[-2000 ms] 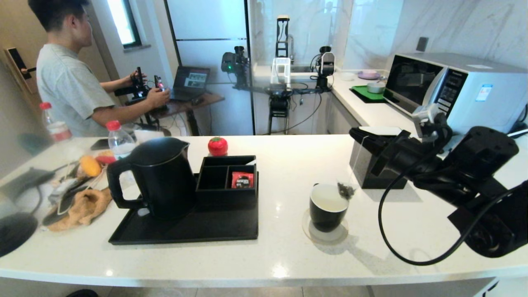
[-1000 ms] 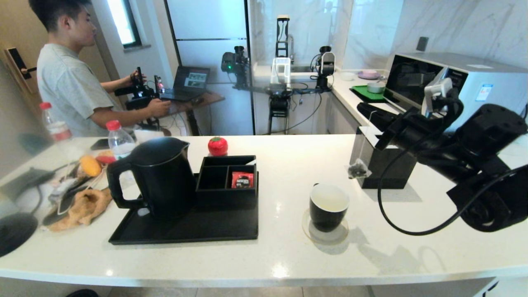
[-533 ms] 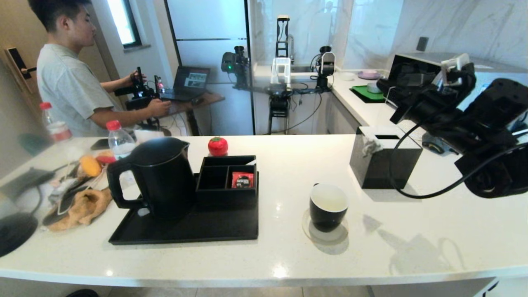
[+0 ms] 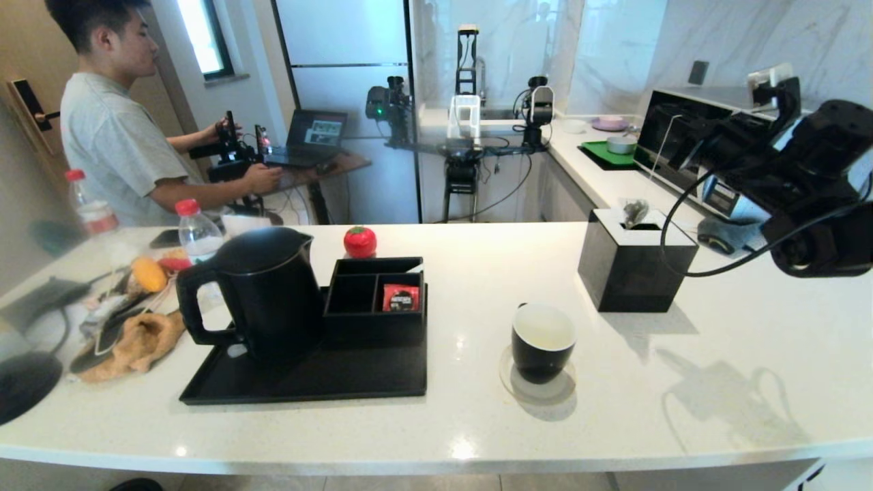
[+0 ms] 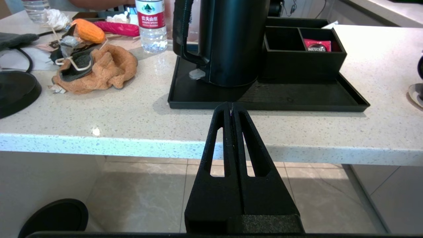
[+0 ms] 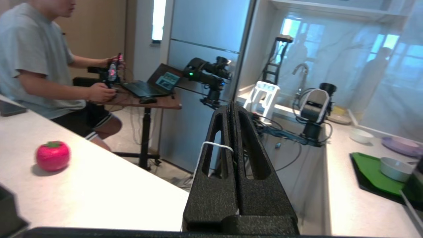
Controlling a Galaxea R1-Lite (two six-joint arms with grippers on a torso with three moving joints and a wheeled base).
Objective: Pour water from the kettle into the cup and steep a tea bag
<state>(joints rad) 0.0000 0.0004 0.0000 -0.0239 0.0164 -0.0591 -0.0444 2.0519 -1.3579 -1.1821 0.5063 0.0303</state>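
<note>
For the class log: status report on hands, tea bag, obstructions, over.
Right hand shut on string, raised. Tea bag dangling over tissue box, clear of cup. Left hand shut, parked off counter.

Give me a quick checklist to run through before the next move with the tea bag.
1. Right gripper shut on the string: ok.
2. Tea bag hanging clear of the cup: ok, it hangs at the top of the box.
3. Tea bag touching the box: cannot tell.
4. Cup upright on its coaster: ok.
5. Kettle upright on the tray, lid down: ok.
6. Left gripper shut, parked by the counter edge: ok.
</note>
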